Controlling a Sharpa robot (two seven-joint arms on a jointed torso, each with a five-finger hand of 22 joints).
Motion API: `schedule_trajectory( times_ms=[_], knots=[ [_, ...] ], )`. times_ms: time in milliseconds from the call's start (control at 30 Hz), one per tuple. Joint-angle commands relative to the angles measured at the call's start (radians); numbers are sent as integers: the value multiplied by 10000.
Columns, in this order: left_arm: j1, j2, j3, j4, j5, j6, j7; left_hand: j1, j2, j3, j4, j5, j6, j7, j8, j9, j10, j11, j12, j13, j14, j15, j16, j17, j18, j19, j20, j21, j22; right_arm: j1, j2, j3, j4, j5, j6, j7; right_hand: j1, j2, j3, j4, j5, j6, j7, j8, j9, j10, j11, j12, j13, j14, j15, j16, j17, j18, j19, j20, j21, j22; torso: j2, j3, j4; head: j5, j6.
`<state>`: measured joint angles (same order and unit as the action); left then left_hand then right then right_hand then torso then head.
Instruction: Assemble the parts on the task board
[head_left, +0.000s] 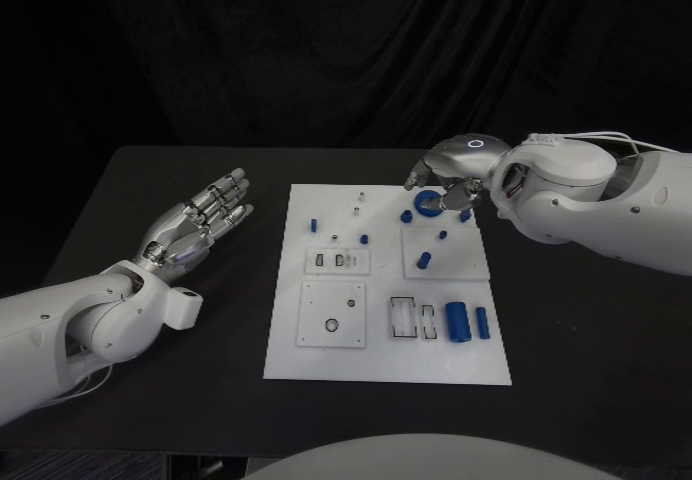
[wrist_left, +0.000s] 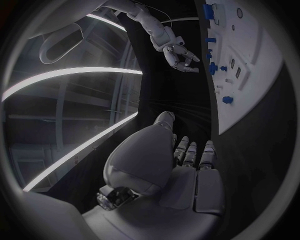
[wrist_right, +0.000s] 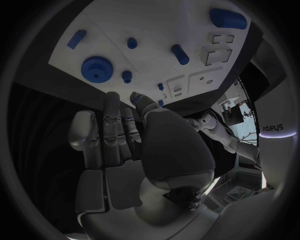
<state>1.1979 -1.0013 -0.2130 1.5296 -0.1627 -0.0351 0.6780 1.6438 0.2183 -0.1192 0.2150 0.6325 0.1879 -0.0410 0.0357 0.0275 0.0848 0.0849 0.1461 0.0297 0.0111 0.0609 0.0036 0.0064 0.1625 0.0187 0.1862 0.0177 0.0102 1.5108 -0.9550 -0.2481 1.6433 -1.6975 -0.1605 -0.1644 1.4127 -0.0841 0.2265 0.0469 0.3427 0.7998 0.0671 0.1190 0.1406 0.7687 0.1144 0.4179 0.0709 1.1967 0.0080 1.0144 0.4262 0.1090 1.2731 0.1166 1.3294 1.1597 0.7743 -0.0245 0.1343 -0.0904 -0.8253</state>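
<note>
Black table (head_left: 173, 390) against a dark curtain backdrop (head_left: 289, 70)

Blue gear (head_left: 427, 203) — half hidden — right hand (head_left: 450, 170)

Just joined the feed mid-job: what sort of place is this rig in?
Probably a robotics lab or test bench. A white task board with small blue parts, among them a blue gear, lies on a black table against a dark curtain, and both the left hand and right hand are robotic.

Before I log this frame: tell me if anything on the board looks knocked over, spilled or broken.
Nothing stands out. The board lies flat and square on the table, the blue parts sit tidily on it, and none looks spilled or damaged. The right hand hovers by the gear.
</note>
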Motion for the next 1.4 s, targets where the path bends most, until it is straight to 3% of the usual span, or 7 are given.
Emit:
schedule_trajectory(
  times_ms=[33,300,433,567,933,1400],
  knots=[
    [31,-34,8,82,-16,18,1895,90,-22,64,3,48,18,45,27,18,7,94,65,11,15,90,20,-3,179,-18,17,-34,-17,15,13,8,10,-204,228,-134,-131,19,73,12,-73,-19,-9,-52,19,92,-15,-23,16,119,-11,93,114,-167,120,-1,61,62,112,-66,50,-53,52],
    [31,-102,8,136,-16,58,1894,88,-27,75,-1,61,15,50,27,18,7,100,64,10,15,93,20,-3,178,-26,7,-41,-21,4,136,7,-136,-205,300,-91,-240,-12,136,116,-176,1,3,-90,53,395,-41,55,83,238,-9,293,390,-186,186,4,133,209,241,-122,112,-139,129],
    [31,-112,8,149,-16,93,1889,87,-27,80,-3,65,8,52,25,16,4,102,60,9,14,95,19,-3,178,-30,4,-44,-22,-4,237,7,-265,-205,295,-54,-240,-13,174,129,-170,26,11,-88,68,485,-51,78,103,293,-10,376,520,-197,222,3,167,272,331,-175,164,-237,198],
    [31,-111,8,149,-16,123,1888,87,-27,80,-3,65,8,52,25,16,4,102,60,9,14,95,19,-3,178,-30,4,-44,-22,-23,359,6,-407,-205,256,9,-239,-27,236,147,-153,105,19,-63,104,612,-65,104,132,359,-6,480,680,-206,252,4,197,335,347,-194,169,-280,194],
    [31,-76,8,80,-6,246,1836,82,-22,116,-11,53,-32,67,12,10,-23,129,31,1,11,121,18,-4,172,-33,3,-46,-23,-103,584,6,-775,-205,270,268,-327,-109,353,241,-177,258,-47,-26,188,919,-114,162,209,548,-4,746,1084,-206,261,6,205,389,287,-241,176,-336,-54],
    [30,-94,7,71,328,350,1809,80,-19,149,-23,53,-46,76,6,7,-41,149,21,-2,10,139,18,-5,169,-34,15,-46,-23,-137,487,6,-755,-205,334,375,-760,-189,298,557,-239,260,-54,-83,249,1022,-127,117,292,673,56,906,1333,-227,337,53,246,516,230,-296,167,-273,-137]
  ],
)
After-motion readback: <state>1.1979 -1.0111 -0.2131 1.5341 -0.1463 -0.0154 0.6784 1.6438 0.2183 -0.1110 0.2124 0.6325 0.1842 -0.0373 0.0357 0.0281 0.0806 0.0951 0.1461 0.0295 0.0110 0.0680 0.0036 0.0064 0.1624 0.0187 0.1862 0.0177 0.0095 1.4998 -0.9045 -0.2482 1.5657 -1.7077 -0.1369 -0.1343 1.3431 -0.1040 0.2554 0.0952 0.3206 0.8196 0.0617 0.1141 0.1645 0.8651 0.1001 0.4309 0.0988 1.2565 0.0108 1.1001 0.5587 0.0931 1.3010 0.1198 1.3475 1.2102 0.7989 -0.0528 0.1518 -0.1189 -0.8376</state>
